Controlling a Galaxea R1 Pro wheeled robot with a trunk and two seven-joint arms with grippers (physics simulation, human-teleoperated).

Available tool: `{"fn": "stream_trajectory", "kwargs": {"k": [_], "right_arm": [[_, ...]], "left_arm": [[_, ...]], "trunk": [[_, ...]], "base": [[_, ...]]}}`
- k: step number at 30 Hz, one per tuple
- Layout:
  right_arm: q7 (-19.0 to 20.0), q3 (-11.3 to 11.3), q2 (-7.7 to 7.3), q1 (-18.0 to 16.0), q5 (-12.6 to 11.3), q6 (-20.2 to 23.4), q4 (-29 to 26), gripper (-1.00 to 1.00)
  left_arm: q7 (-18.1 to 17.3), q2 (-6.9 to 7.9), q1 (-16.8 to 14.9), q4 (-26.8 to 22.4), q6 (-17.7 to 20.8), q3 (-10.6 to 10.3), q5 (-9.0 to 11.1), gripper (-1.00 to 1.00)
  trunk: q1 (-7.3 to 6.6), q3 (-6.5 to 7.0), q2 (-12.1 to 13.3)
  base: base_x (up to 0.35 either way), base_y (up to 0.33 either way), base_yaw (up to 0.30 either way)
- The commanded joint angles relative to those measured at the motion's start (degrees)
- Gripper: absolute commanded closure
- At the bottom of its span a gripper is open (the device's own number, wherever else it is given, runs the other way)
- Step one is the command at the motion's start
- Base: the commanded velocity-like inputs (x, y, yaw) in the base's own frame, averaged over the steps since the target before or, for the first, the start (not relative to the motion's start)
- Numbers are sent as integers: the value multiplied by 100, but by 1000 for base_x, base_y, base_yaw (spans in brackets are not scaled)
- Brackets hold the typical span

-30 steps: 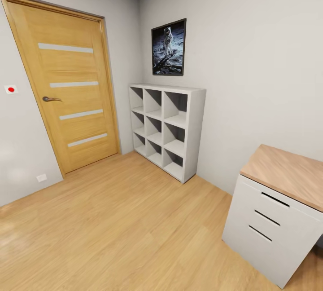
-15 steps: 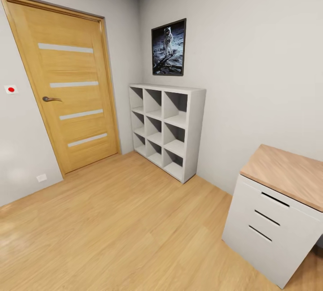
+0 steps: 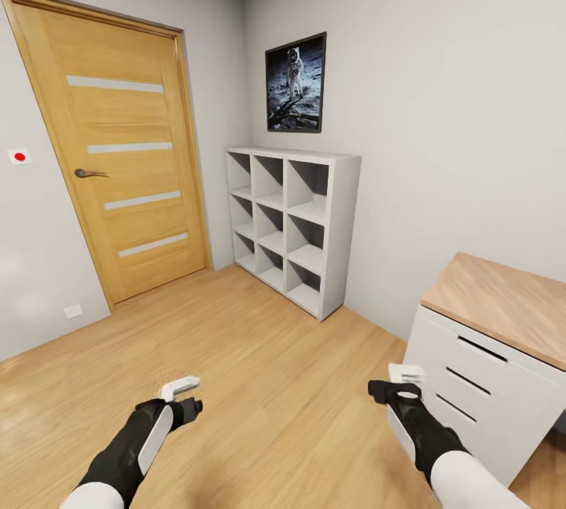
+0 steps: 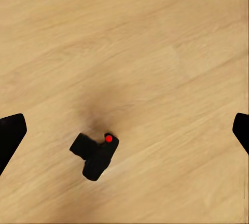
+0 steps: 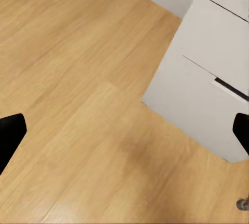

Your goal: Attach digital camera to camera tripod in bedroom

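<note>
A: Any labels or writing to read?
B: None legible. A framed astronaut poster (image 3: pixel 295 82) hangs above a white cube shelf (image 3: pixel 292 226); its cubbies look bare.
A: Where is the digital camera (image 4: pixel 96 154)?
B: On the wood floor (image 3: pixel 259 383), seen between the left gripper's (image 4: pixel 124 130) wide-spread fingers, red dot up, held by nothing.
A: The right gripper (image 5: pixel 124 130)?
B: Wide open too, nothing in it, over the floor beside a white drawer unit (image 3: pixel 479 407) with a wooden tabletop (image 3: pixel 503 301)

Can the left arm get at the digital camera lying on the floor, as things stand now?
Probably yes. The digital camera lies alone on bare wood floor, between the open fingers of the left end effector; nothing blocks the way.
</note>
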Motion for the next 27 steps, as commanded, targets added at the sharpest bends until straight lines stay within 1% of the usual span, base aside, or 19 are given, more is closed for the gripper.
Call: {"fn": "stream_trajectory", "kwargs": {"k": [1,4,5,9,10,13,14,15,21,25,27], "right_arm": [[-17,-13,10,-194,-55,25,168,-100],[-18,-39,47,-645,-232,13,588,-100],[-4,-48,73,-841,-370,30,749,-100],[34,-42,110,-1045,-540,58,904,-100],[46,-27,128,-1096,-569,53,959,-100],[70,-3,138,-1142,-574,71,980,-100],[136,72,133,-1171,-551,217,964,-100],[180,140,129,-1178,-528,353,950,-100],[320,411,117,-1188,-501,696,924,-100],[391,534,144,-1190,-507,814,920,-100],[413,573,183,-1190,-509,900,921,-100]], "left_arm": [[44,-47,-165,195,-28,-1,54,-100],[45,-158,-507,679,-252,1,48,-100],[47,-226,-640,875,-409,-4,37,-100],[81,-374,-780,1073,-603,-20,-1,-100],[112,-450,-814,1105,-649,-31,-15,-100],[170,-563,-845,1102,-681,-40,-28,-100],[182,-646,-863,1053,-685,-43,-27,-100],[184,-685,-868,1011,-684,-39,-27,-100],[223,-830,-874,855,-687,-29,-26,-100],[243,-892,-876,786,-693,-26,-18,-100],[252,-910,-876,764,-696,-21,1,-100]], "trunk": [[0,-8,-4],[0,-8,-4],[0,-8,-4],[0,-8,-4],[0,-8,-4],[0,-8,-4],[0,-8,-4],[0,-8,-4],[0,-8,-4],[0,-8,-4],[0,-8,-4]], "base": [[0,0,0],[0,0,0],[0,0,0],[0,0,0],[0,0,0],[0,0,0],[0,0,0],[0,0,0],[0,0,0],[0,0,0],[0,0,0]]}}
